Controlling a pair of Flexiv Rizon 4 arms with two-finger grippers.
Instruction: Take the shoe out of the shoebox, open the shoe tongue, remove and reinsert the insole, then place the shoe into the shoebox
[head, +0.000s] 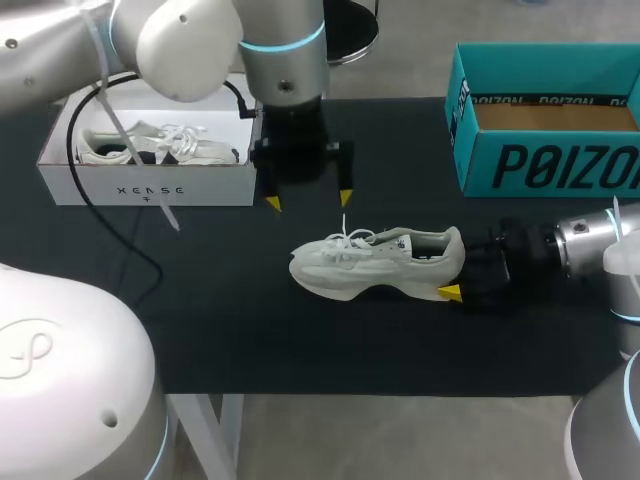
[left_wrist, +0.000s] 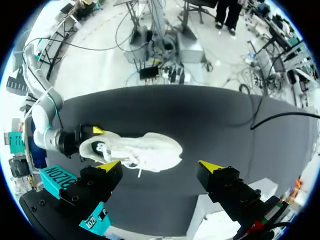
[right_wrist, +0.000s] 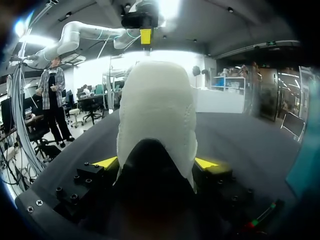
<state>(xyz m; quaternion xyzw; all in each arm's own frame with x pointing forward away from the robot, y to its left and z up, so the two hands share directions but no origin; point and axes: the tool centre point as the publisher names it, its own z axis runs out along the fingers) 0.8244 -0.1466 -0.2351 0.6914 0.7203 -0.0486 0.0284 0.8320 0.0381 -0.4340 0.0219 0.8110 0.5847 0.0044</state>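
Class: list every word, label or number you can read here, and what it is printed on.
Front of the teal shoebox: large dark lettering, cut off at the picture's edge.
Front of the white shoebox: small dark lettering, too small to read.
On the shoe: nothing legible.

Two shoes: a cream mesh lace-up sneaker (head: 375, 262), its heel clamped in the right gripper (head: 455, 268), and a second sneaker (head: 150, 145) off to one side of the spread-fingered left gripper (head: 308, 200). Two cardboard boxes: a white shoebox (head: 150, 185) holding that second sneaker, and a teal shoebox (head: 520, 165) near the right gripper. Two yellow-tipped grippers.
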